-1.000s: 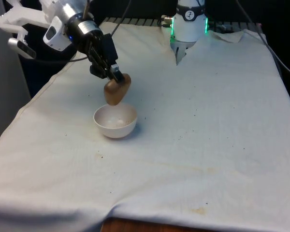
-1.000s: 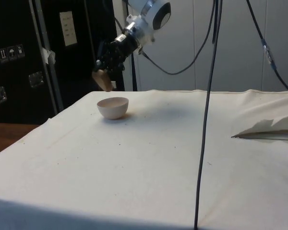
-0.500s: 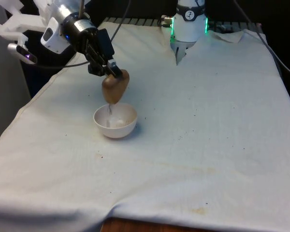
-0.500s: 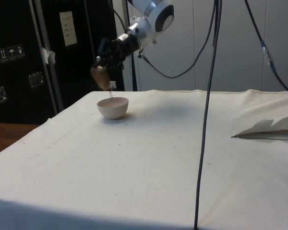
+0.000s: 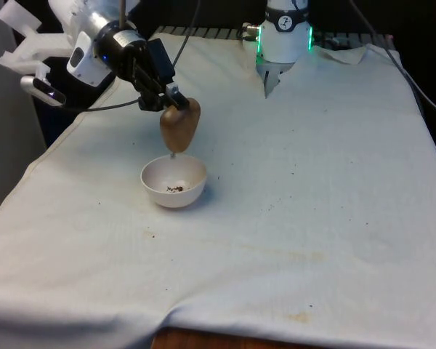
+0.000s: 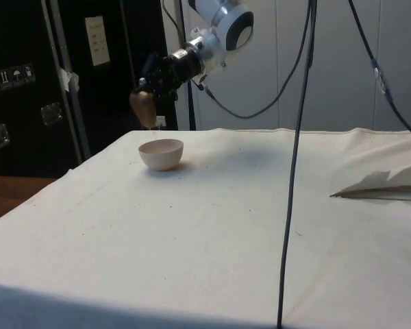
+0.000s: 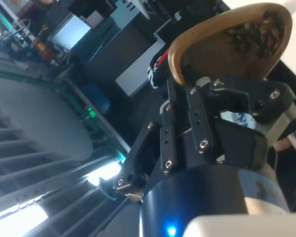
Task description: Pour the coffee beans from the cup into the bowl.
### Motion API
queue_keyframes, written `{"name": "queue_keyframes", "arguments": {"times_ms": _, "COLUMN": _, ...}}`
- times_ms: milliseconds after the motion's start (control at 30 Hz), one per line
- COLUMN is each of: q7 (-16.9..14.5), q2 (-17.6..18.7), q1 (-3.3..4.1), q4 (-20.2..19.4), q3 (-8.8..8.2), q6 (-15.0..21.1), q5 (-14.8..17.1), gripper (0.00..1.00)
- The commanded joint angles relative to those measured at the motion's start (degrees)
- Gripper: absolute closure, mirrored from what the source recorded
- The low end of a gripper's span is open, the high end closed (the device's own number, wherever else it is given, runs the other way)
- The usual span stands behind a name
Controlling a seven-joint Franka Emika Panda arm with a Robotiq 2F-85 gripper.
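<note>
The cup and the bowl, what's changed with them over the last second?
The gripper has tipped the brown cup further, from slanted to mouth-down above the white bowl, and lifted it slightly. Coffee beans now lie in the bowl, which looked empty before. The bowl has not moved, and the gripper still holds the cup.

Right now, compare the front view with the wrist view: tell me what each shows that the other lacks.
Front view only: the white bowl on the cloth, a few coffee beans lying in it, and the tipped brown cup hanging above it. Wrist view only: the cup's inside, with beans clustered near its rim. Both: the hand shut on the cup.
</note>
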Motion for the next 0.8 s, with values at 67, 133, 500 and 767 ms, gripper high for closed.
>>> {"name": "queue_keyframes", "arguments": {"times_ms": 67, "q7": -0.3, "q2": 0.2, "q1": -0.46, "q4": -0.3, "q3": 0.23, "q6": -1.3, "q5": 1.0, "gripper": 1.00}}
{"name": "queue_keyframes", "arguments": {"times_ms": 133, "q7": -0.4, "q2": 0.4, "q1": -0.52, "q4": -0.3, "q3": 0.11, "q6": -2.1, "q5": 1.6, "gripper": 1.00}}
{"name": "queue_keyframes", "arguments": {"times_ms": 500, "q7": -0.7, "q2": 1.5, "q1": -0.63, "q4": -0.5, "q3": -0.63, "q6": -6.9, "q5": 5.2, "gripper": 1.00}}
{"name": "queue_keyframes", "arguments": {"times_ms": 767, "q7": -0.5, "q2": 1.3, "q1": -0.57, "q4": -1.1, "q3": -1.43, "q6": -10.1, "q5": 6.7, "gripper": 1.00}}
